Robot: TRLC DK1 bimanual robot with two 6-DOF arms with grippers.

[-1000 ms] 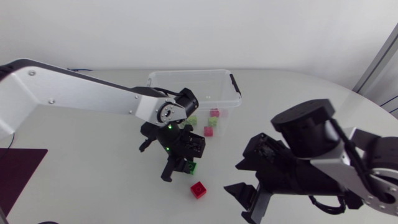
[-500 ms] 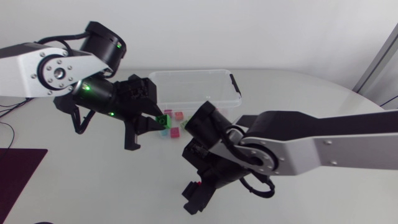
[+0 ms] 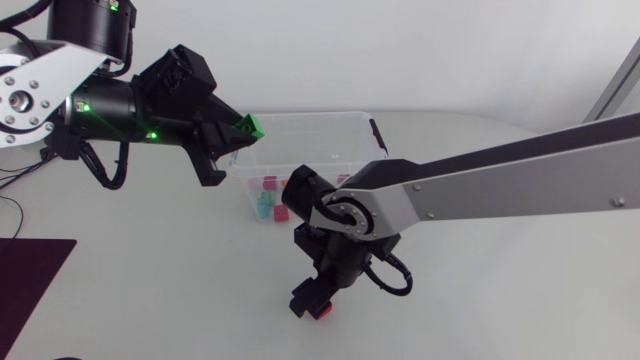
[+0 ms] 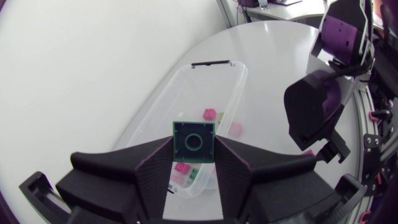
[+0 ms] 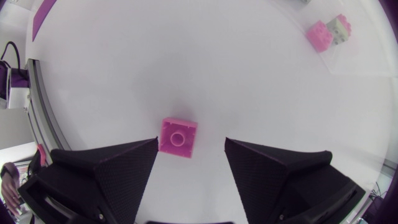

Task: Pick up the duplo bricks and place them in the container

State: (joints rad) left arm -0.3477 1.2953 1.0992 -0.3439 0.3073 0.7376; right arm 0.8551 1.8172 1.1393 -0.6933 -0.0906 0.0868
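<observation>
L gripper is closed on a small green square duplo brick, which is held up by the end of the clear plastic container, seemingly above its rim. Several pink and pale bricks are seen inside. R gripper is spread wide w/ nothing held, pointed down at the white table. A small red square duplo brick lies on the table btwn its fingers, closer to one, touched by neither. R arm is judged nearer. The brick being square, no long axis need be matched; a slight sideways centring, then closing, is prob. called for.
</observation>
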